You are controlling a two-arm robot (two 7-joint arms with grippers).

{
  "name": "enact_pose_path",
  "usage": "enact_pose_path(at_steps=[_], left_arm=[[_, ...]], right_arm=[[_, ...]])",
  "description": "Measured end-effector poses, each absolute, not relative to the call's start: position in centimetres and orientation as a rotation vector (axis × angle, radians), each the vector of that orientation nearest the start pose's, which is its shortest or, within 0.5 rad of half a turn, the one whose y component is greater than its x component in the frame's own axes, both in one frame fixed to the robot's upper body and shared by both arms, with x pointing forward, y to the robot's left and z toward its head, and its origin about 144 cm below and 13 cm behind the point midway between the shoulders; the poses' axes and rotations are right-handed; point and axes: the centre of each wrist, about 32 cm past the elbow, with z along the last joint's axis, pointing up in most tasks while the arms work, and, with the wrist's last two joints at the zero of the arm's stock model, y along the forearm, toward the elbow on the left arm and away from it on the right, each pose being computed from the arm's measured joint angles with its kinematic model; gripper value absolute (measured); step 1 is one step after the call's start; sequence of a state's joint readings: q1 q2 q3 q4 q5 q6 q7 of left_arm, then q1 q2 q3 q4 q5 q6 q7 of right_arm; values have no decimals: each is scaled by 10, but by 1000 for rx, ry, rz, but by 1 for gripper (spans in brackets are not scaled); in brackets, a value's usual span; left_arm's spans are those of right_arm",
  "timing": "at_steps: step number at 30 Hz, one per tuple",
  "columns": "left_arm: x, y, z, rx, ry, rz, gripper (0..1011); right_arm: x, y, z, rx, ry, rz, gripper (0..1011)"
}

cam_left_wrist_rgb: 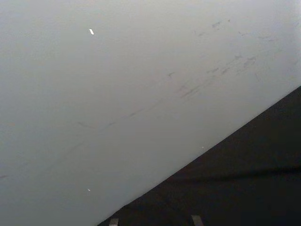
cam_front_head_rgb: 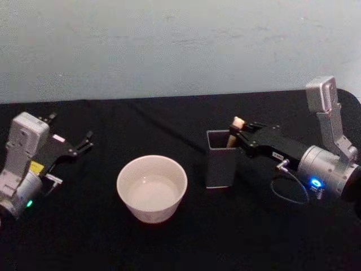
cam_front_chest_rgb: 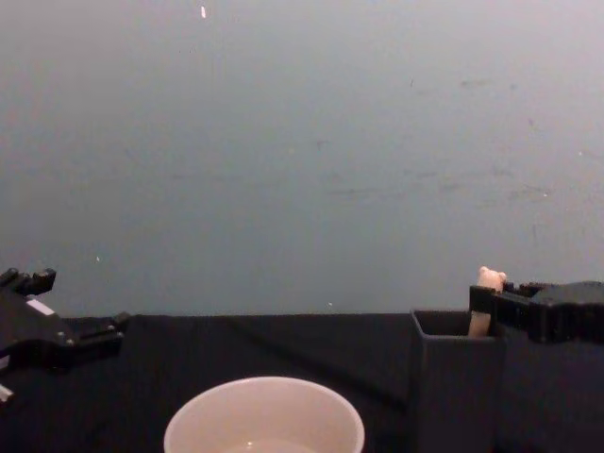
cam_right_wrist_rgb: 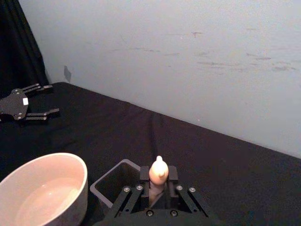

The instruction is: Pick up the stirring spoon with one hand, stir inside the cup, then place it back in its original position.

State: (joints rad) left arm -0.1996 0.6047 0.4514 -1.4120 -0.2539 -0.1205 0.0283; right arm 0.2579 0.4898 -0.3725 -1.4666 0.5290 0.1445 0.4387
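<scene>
Clamping the cream handle of the stirring spoon (cam_right_wrist_rgb: 158,167) just under its bear head, the right gripper (cam_right_wrist_rgb: 158,177) is seen with a finger pressed against it on either side. The spoon is stood upright in the dark grey square holder (cam_front_head_rgb: 220,166), directly beneath the fingertips, and its bowl is hidden inside.

The step in hand is judged to be the lift-out. It is best done by a straight vertical pull until the bowl is clear of the thin walls, so that the holder is not tipped or dragged. Only then should the spoon be carried to the cream-white cup (cam_front_head_rgb: 148,212), set beyond the holder from the gripper, near it but apart.

The left gripper (cam_front_head_rgb: 79,144) is parked well beyond the cup, fingers spread, nothing held.

Counted: one spoon, one cup, one holder, two grippers.
</scene>
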Motion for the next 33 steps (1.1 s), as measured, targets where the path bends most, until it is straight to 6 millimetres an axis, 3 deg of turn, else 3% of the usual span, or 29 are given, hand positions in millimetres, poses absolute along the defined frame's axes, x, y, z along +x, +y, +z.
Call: enact_pose_path(at_steps=[16, 33], left_arm=[[489, 310, 1140, 304, -285, 1248, 1001], [489, 310, 1140, 305, -285, 1248, 1001]], right_arm=[[513, -283, 1185, -101, 128, -820, 218], [513, -289, 1215, 6, 106, -838, 218]])
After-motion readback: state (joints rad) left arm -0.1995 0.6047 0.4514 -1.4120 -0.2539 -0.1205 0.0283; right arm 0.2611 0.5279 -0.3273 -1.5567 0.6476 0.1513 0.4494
